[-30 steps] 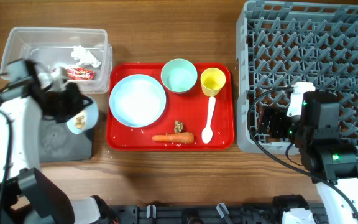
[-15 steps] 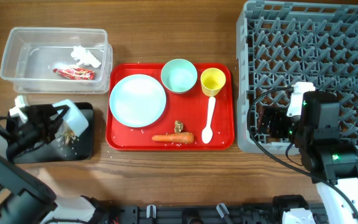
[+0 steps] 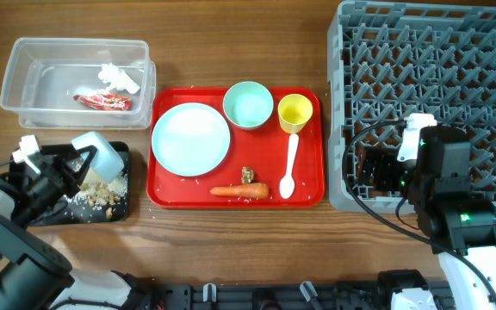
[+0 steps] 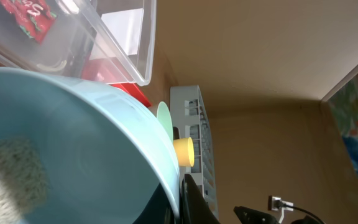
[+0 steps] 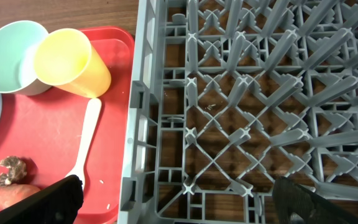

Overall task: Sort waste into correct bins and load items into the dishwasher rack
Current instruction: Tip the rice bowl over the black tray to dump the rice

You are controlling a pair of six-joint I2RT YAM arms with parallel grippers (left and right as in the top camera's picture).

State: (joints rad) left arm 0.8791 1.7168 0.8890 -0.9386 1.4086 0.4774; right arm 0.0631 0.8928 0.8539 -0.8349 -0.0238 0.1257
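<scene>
My left gripper [image 3: 77, 164] is shut on the rim of the light blue bowl [image 3: 99, 155], tipped on its side over the black tray [image 3: 93, 215]. Rice and brown scraps [image 3: 102, 191] lie on that tray. In the left wrist view the bowl [image 4: 73, 155] fills the lower left of the frame, pinched by my finger [image 4: 188, 199], with rice residue inside. The clear tub [image 3: 24, 86] holds the red wrapper [image 3: 102, 102] and the white tissue [image 3: 119, 77]. My right gripper [image 3: 377, 168] is open and empty over the grey rack's [image 3: 429, 86] front-left corner, as the right wrist view [image 5: 182, 205] shows.
The red tray [image 3: 317, 194] carries the blue plate [image 3: 190, 138], green bowl [image 3: 248, 105], yellow cup [image 3: 295, 112], white spoon [image 3: 289, 164], carrot [image 3: 239, 191] and a brown scrap [image 3: 249, 175]. The right wrist view shows the cup [image 5: 73, 62] and spoon [image 5: 86, 143] beside the rack [image 5: 260, 93].
My left arm has tipped the bowl over the black tray. More scraps now lie on the tray. The right arm has not moved.
</scene>
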